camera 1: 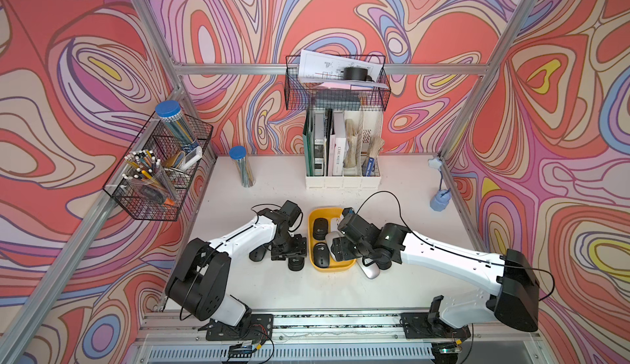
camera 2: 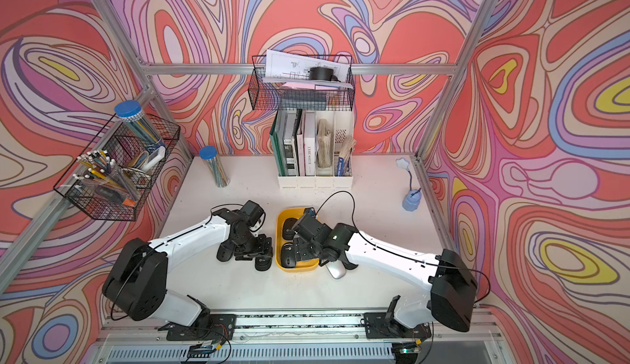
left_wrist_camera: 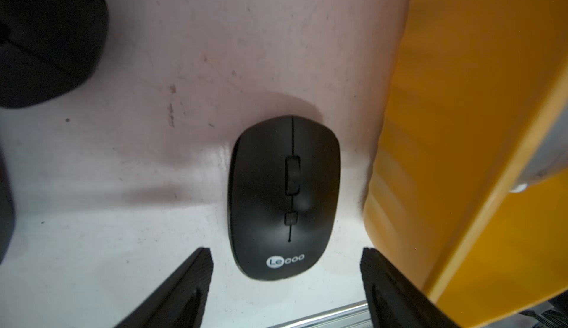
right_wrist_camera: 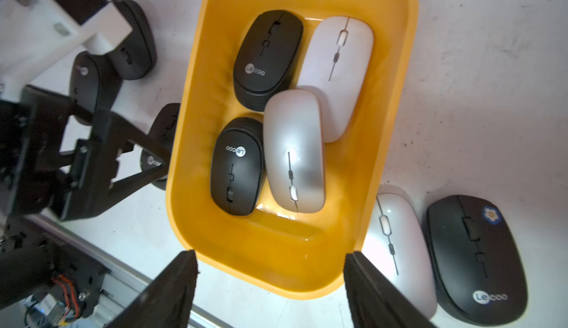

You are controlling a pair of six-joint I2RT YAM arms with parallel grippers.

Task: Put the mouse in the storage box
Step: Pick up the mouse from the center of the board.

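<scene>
The black mouse (left_wrist_camera: 284, 197) is a low, matte, rounded shell with a scroll wheel and a small button down its spine and a white logo at its rear. It lies flat on the table (left_wrist_camera: 123, 219), just beside the outer wall of the storage box (left_wrist_camera: 445, 126). In a top view the mouse (camera 1: 295, 263) sits at about 8 o'clock from the box (camera 1: 332, 266). The step in hand looks like the approach to a grasp. The left tool (left_wrist_camera: 286, 257) hangs over the logo end, released, its fingers (left_wrist_camera: 187, 286) apart on either side and touching nothing. The next move calls for coming down so the fingers bracket the mouse's sides without the box-side one catching the yellow wall. Then it must close, lift over the low rim and set the mouse down. Inside the box (right_wrist_camera: 396, 102) four mice already lie crowded, two black and two pale, leaving bare floor at the end below the right tool (right_wrist_camera: 270, 260), which hovers released and empty. On the table at about 4 o'clock from the box lie a pale mouse (right_wrist_camera: 396, 249) and, beside it, a flower-stickered mouse (right_wrist_camera: 475, 259).
</scene>
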